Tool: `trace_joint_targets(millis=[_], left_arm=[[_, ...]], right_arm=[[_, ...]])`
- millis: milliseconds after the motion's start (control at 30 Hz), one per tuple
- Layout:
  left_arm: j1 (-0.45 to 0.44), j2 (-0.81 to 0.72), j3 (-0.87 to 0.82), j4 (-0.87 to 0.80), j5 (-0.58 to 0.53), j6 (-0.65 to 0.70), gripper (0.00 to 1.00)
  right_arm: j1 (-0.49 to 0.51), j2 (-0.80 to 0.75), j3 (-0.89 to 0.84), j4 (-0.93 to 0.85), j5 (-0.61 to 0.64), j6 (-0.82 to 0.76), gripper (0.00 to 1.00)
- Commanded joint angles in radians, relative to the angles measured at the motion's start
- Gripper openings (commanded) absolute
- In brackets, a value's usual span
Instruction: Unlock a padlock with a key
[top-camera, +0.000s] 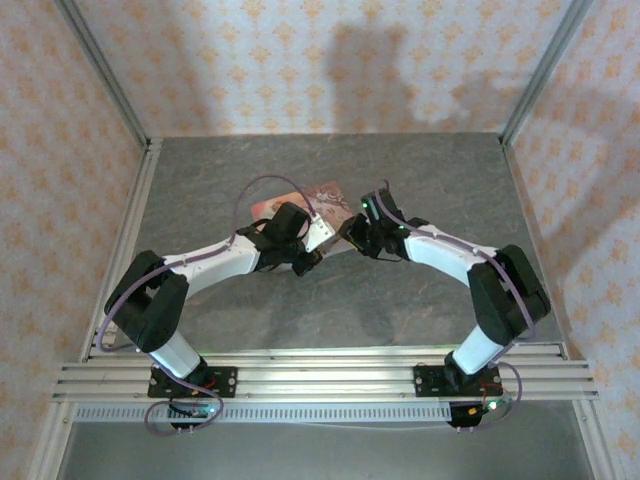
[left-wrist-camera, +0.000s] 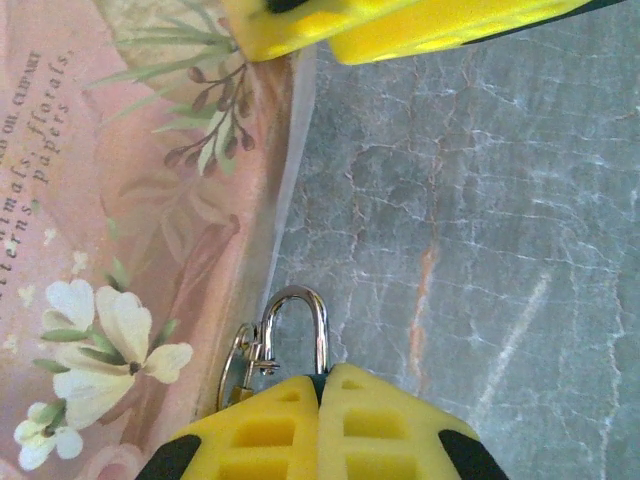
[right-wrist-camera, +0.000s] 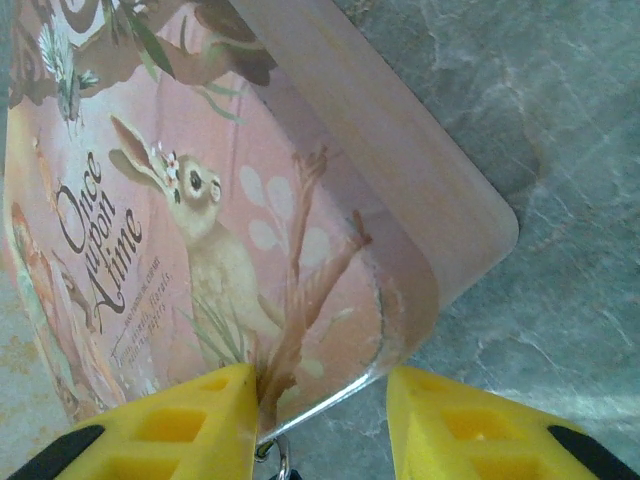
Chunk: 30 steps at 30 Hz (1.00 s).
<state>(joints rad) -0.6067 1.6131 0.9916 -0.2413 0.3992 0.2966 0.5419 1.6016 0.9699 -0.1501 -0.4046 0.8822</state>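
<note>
**Left tool** (left-wrist-camera: 322, 378): yellow fingers pressed together, clamped on the padlock (left-wrist-camera: 296, 291). The silver shackle stands clear of the fingertips and its body is hidden between them.
**Padlock:** held just above the grey marbled table (left-wrist-camera: 480, 250), close beside the edge of the pink tin (left-wrist-camera: 100, 250). A small metal ring (left-wrist-camera: 238, 360) hangs at the shackle's tin side. Whether a key is on it cannot be told.
**Right tool** (right-wrist-camera: 320, 382): fingers spread apart, gripping nothing, one over the tin's printed lid and the other over bare table. The tin's edge runs between them.
**Pink tin:** rectangular, lid printed with a rabbit, flowers and "Once upon A time", lying flat at mid-table.
**Arms:** in the overhead view both reach inward and meet at the tin's near edge, the tools close together.
</note>
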Motion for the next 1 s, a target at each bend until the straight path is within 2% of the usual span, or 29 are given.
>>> trace_joint_targets(millis=[0,167,400,533,667,967], left_arm=[[-0.002,0.005,0.058,-0.009,0.044,-0.029,0.0],[0.02,-0.004,0.008,0.031,0.064,-0.029,0.0],[0.029,-0.055,-0.126,0.202,0.115,0.108,0.0],[0.031,-0.065,-0.153,0.234,0.13,0.156,0.0],[0.032,-0.058,-0.148,0.231,0.131,0.156,0.0],[0.032,-0.083,-0.172,0.242,0.121,0.156,0.0]], right_arm=[[0.011,-0.06,-0.038,-0.063,0.044,0.019,0.37],[0.011,-0.162,-0.105,-0.044,0.063,0.089,0.37],[0.035,-0.269,-0.202,-0.037,0.052,0.184,0.4],[0.101,-0.231,-0.216,0.018,0.019,0.234,0.4],[0.157,-0.143,-0.221,0.158,-0.021,0.322,0.4],[0.168,-0.047,-0.233,0.343,0.006,0.467,0.29]])
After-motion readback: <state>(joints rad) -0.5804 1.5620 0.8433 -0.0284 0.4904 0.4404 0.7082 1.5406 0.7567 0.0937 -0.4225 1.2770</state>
